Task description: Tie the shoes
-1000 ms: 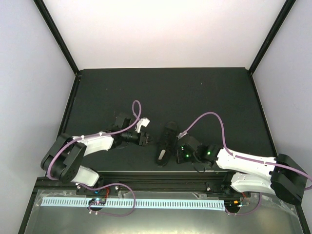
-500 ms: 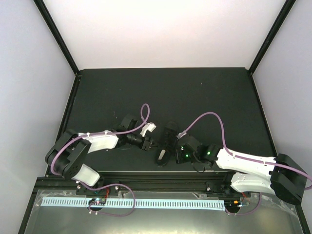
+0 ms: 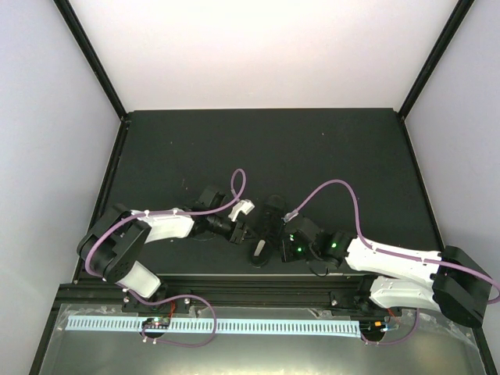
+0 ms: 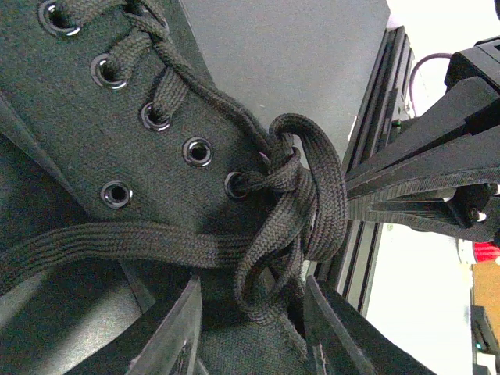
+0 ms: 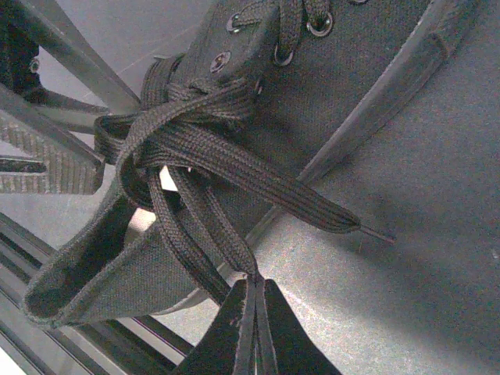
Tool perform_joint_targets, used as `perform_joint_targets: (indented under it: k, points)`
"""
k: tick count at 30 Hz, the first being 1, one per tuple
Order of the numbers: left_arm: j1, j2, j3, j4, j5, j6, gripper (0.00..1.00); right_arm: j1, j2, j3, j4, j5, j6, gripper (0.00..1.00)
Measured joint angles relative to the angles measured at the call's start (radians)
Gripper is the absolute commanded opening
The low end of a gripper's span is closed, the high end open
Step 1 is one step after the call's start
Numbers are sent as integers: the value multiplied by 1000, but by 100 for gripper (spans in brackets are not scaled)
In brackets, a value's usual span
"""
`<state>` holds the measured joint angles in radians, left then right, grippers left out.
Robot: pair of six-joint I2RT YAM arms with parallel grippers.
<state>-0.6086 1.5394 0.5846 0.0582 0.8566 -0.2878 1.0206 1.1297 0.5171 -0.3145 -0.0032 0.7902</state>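
Note:
The small black shoe (image 3: 266,228) lies near the table's front edge between both arms, its pale lining toward the front. In the left wrist view its eyelets and laces (image 4: 281,195) fill the frame. My left gripper (image 4: 254,332) is open, its fingers (image 4: 181,336) either side of a hanging lace loop (image 4: 262,285) at the shoe's top. In the right wrist view my right gripper (image 5: 251,291) is shut on a lace loop (image 5: 211,234) that runs up to the crossing (image 5: 183,117) on the shoe (image 5: 336,86). A loose lace end (image 5: 312,207) lies on the mat.
A black mat (image 3: 312,148) covers the table, with black frame rails at its sides. A metal rail (image 3: 258,281) runs along the front edge just below the shoe. Purple cables (image 3: 344,195) arc over both arms.
My left arm has moved right, bringing its gripper up against the shoe's left side. The right arm and the shoe have stayed put.

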Motion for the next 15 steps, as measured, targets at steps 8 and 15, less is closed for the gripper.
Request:
perform_joint_targets:
  k: [8, 15]
  points:
    - [-2, 0, 1, 16, 0, -21, 2, 0, -1, 0, -1, 1, 0, 2]
    - [2, -22, 0, 20, -31, -38, 2, -2, -57, 5, -56, 52, 1, 2]
